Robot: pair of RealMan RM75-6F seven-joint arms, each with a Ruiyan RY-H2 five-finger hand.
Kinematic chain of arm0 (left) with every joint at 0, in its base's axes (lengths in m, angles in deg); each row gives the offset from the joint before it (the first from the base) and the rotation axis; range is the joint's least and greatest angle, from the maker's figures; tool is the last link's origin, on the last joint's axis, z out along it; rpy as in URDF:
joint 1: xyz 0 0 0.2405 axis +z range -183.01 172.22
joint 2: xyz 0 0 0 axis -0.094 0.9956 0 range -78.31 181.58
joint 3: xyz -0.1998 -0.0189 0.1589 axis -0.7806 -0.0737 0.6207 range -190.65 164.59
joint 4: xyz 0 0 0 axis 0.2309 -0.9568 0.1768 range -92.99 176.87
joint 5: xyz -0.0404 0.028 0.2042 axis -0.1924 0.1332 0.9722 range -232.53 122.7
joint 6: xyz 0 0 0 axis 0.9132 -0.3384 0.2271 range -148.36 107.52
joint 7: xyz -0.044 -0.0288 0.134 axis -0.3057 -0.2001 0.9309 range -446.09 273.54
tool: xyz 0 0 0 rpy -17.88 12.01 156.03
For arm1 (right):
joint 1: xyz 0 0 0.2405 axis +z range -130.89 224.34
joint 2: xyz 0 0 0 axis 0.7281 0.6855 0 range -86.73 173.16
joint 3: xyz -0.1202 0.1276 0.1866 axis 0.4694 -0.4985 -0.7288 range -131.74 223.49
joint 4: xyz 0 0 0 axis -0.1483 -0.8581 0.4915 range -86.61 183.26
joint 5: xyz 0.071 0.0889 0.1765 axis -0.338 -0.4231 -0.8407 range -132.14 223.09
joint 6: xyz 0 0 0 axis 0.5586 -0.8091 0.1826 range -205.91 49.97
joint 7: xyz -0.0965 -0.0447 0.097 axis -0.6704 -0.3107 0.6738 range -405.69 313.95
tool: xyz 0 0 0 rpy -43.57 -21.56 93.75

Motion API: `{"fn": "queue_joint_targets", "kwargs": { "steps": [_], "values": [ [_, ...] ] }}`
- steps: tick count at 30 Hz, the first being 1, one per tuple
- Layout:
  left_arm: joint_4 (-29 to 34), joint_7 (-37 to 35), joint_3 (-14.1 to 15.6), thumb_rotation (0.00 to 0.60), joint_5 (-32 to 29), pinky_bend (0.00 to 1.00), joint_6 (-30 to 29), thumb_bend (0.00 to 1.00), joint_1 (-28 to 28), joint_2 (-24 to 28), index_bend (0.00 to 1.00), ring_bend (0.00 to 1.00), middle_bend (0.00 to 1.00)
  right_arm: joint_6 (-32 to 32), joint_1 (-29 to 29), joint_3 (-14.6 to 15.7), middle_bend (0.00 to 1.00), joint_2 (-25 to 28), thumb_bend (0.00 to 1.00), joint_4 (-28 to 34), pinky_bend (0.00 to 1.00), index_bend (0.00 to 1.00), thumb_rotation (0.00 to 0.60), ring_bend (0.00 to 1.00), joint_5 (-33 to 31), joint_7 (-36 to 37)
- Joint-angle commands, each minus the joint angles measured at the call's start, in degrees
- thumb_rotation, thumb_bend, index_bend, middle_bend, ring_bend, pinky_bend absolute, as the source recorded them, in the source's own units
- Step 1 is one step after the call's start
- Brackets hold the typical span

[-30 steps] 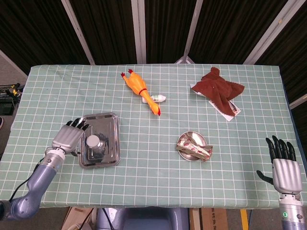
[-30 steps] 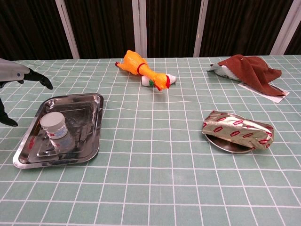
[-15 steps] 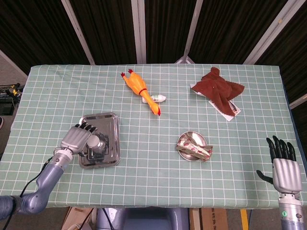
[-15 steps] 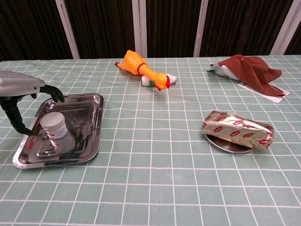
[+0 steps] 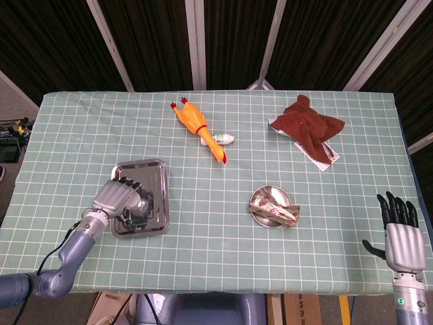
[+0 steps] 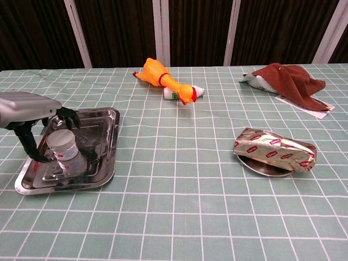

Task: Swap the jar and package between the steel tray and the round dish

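The jar [image 6: 64, 150] stands upright in the steel tray [image 6: 104, 163], toward the tray's near-left part. It has a pale lid and a clear body, and it rests on the tray floor. The package [image 6: 275, 150], a crumpled foil pack with red labels, lies across the round dish [image 6: 260, 168] and overhangs its rim only at the ends. Both items occupy their starting containers, so no part of the swap is complete.

The left hand [image 6: 26, 111] is positioned over the jar with its fingers [image 6: 69, 115] curved down around the lid and body. In the chest view a dark finger reaches to the tray floor on the jar's left side and others arc over the far side. Whether the fingers press the jar cannot be determined: contact is not clearly visible, and the jar is not lifted. The step in hand is judged to be the grasp of the jar.

The right hand [image 5: 403, 237] is held at the near right edge of the table [image 5: 352, 271], well apart from the dish, with its fingers extended and apart and nothing in it.

Remaining work, as judged: lift the jar clear, clear the package from the dish, then place each in the other's container.

A rubber chicken [image 5: 197, 127] and a brown cloth [image 5: 308, 125] lie on the far part of the table.
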Motion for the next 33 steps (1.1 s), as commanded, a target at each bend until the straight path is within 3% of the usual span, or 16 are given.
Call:
{"fn": "queue_joint_targets", "kwargs": {
  "steps": [1, 7, 18, 26, 33],
  "values": [
    [-0.5, 0.1, 0.3, 0.6, 0.2, 0.31, 0.2, 0.23, -0.2, -0.4, 0.24, 0.19, 0.26, 0.1, 0.0, 0.0, 0.03, -0.1, 0.09, 0.0, 0.0, 0.01, 0.6, 0.0, -0.1, 0.1],
    [-1.6, -1.4, 0.5, 0.6, 2.2, 0.4, 0.4, 0.27, -0.2, -1.5, 0.29, 0.28, 0.37, 0.1, 0.0, -0.3, 0.03, -0.3, 0.09, -0.2, 0.0, 0.01, 0.6, 0.0, -0.5, 0.3],
    [-2.5, -1.2, 1.1, 0.6, 2.5, 0.43, 0.4, 0.28, -0.1, -1.6, 0.31, 0.34, 0.44, 0.2, 0.0, -0.8, 0.03, -0.6, 0.09, -0.2, 0.0, 0.02, 0.6, 0.0, -1.4, 1.0],
    [-2.2, -1.7, 1.0, 0.6, 3.3, 0.5, -0.2, 0.47, 0.0, -1.4, 0.37, 0.4, 0.52, 0.4, 0.0, -1.0, 0.03, -0.7, 0.09, 0.0, 0.0, 0.03, 0.6, 0.0, -1.9, 1.4],
    [-1.5, -3.1, 0.4, 0.6, 4.1, 0.5, -0.9, 0.49, 0.5, -0.7, 0.37, 0.4, 0.52, 0.1, -0.1, -1.2, 0.03, -0.9, 0.09, 0.1, 0.0, 0.03, 0.6, 0.0, -2.0, 1.6]
  ]
}}
